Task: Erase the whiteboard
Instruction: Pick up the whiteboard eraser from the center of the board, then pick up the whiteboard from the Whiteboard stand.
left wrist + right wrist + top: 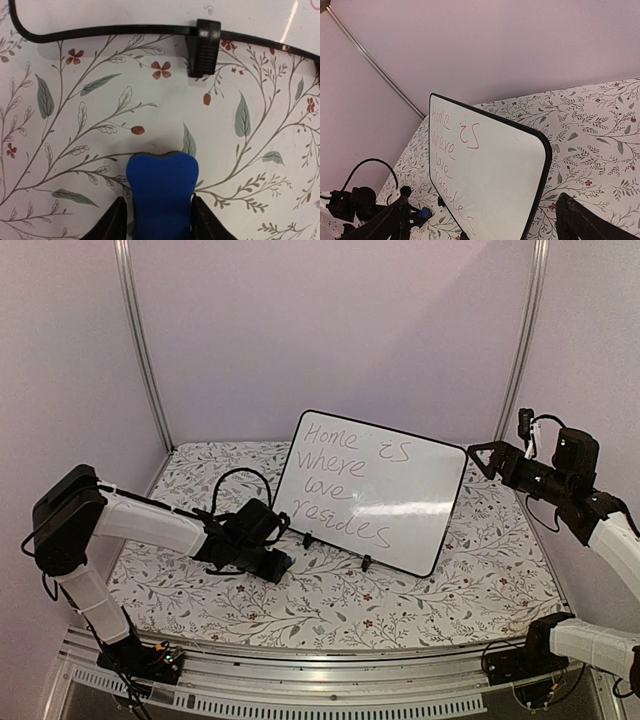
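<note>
The big white whiteboard [395, 495] with round corners and a thin black rim stands on its little black feet [366, 563] in the middle of the white flowery table cloth [440, 590], leaning back, with pink handwriting [335, 480] on its left half. Your left gripper [160, 220] is down low near the board's bottom left edge, closing on a small blue foam eraser block [161, 192]. Your right gripper [480, 452] hangs in the air just beside the board's top right corner, with its fingers spread wide and holding nothing.
</note>
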You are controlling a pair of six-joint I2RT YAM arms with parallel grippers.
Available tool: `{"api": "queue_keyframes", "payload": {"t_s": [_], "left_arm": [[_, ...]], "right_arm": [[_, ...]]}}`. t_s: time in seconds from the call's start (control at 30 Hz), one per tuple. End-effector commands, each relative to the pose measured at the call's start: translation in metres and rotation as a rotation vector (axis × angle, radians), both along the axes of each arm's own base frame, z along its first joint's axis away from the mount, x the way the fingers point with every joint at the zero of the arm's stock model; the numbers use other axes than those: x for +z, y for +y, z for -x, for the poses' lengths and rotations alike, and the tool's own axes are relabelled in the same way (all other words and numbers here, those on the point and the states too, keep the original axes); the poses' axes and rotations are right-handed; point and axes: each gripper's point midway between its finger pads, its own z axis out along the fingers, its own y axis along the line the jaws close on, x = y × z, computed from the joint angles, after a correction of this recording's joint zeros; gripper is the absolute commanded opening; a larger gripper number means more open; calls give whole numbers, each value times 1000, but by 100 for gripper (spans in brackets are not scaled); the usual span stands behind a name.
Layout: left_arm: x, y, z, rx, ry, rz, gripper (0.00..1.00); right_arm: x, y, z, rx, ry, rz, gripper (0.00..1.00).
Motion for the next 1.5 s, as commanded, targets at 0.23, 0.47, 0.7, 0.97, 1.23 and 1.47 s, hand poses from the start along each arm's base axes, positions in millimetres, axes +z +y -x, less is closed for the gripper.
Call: {"api": "queue_keyframes", "payload": {"t_s": [0.23,0.47,0.7,0.97,1.23,1.47], "left_arm": [[15,-2,-8,7,-31,24,31],[53,-6,-19,18,-107,72,20],[98,-13,-35,39,-181,118,23],[168,-16,-61,74,-323,209,27],[224,-21,-87,50,-466,282,22],[260,-34,-110,17,-567,362,13]], "right_arm": [[2,-2,-1,-4,-12,0,99],[1,-2,-1,-7,-12,1,99],[1,-3,0,-10,-14,1,99],[0,-3,0,-13,-12,7,99],[-4,-4,-1,-16,-7,15,99],[-27,-7,-5,-34,35,48,99]]}}
